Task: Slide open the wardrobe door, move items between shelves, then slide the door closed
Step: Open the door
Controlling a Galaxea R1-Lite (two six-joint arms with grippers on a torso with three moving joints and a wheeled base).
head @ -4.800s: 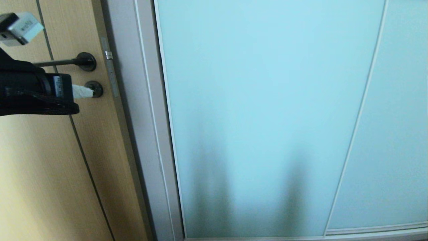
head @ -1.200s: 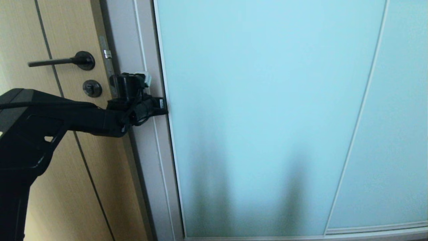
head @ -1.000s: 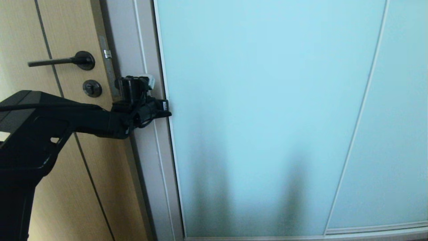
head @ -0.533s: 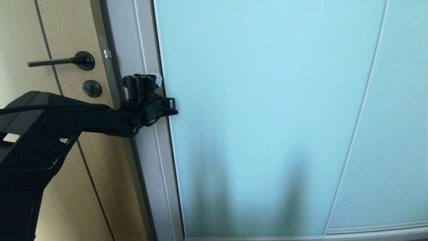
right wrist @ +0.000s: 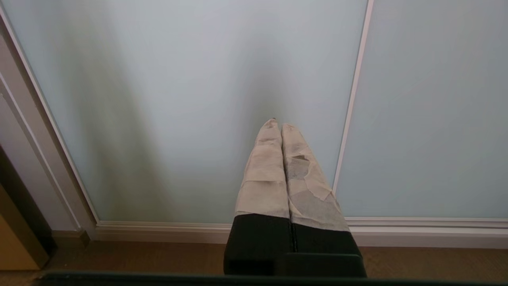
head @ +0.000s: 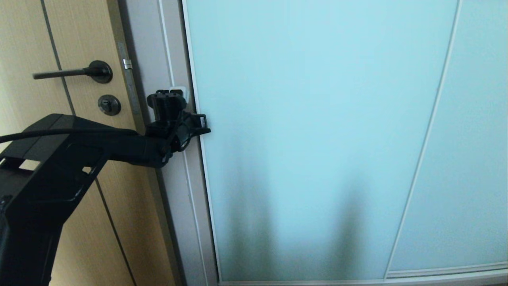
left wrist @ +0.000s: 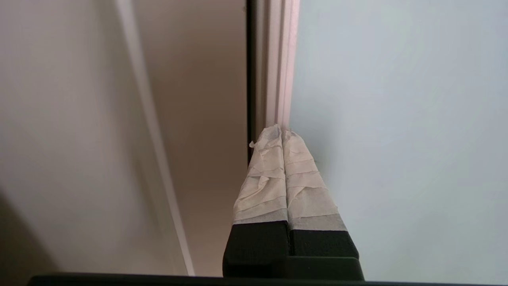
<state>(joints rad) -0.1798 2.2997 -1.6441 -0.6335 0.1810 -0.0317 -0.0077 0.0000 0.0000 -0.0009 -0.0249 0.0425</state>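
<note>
The sliding wardrobe door [head: 317,131] is a pale aqua frosted-glass panel with a thin silver-white frame, filling most of the head view. It stands closed. My left gripper [head: 180,92] reaches out on its black arm to the door's left edge. In the left wrist view this gripper [left wrist: 281,130] is shut, its taped tips at the door's frame strip [left wrist: 282,59] beside a dark gap. My right gripper [right wrist: 278,124] is shut and empty, low in front of the sliding wardrobe door [right wrist: 190,99]. The items and the shelves are hidden behind the door.
Left of the wardrobe is a light wooden door [head: 75,190] with a black lever handle [head: 71,72] and a round lock [head: 109,105]. A grey jamb [head: 158,59] separates it from the wardrobe. A second glass panel [head: 472,159] lies to the right. Wooden floor [right wrist: 139,254] shows below.
My left arm has swung in from the far left, past the wooden door's handle, to the wardrobe door's left edge. In the last second it crept slightly right. The door has not moved.
</note>
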